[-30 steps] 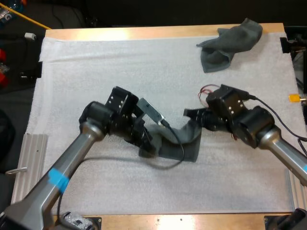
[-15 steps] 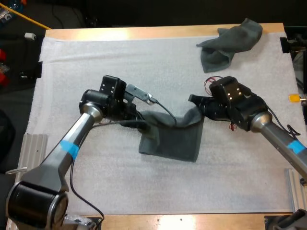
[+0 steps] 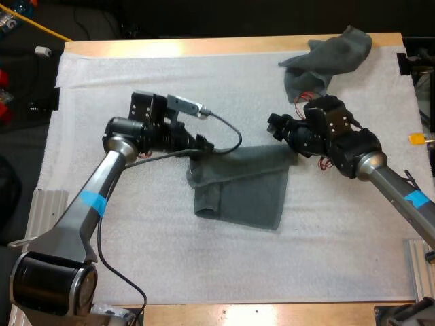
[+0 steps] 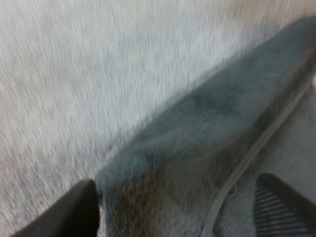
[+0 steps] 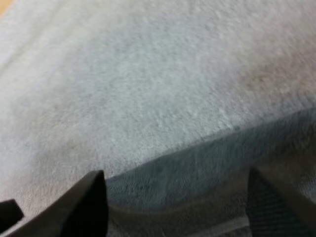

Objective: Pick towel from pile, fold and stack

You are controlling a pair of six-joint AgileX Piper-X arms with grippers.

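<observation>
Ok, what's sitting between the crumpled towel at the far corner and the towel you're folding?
In the high view, my right gripper and its wrist hang over bare white mat, between the crumpled towel and the towel being folded.

Each arm is built alike: the left arm (image 3: 102,183) and right arm (image 3: 391,190) are smooth silver-grey tubes, each ringed by a band of blue tape and ending in a blocky black wrist housing dotted with small pale screws. The left one has a fat round black joint at its base. On the left pincer (image 3: 201,145) and right pincer (image 3: 274,126) the fingers (image 4: 284,210) are matte black, ribbed inside
</observation>
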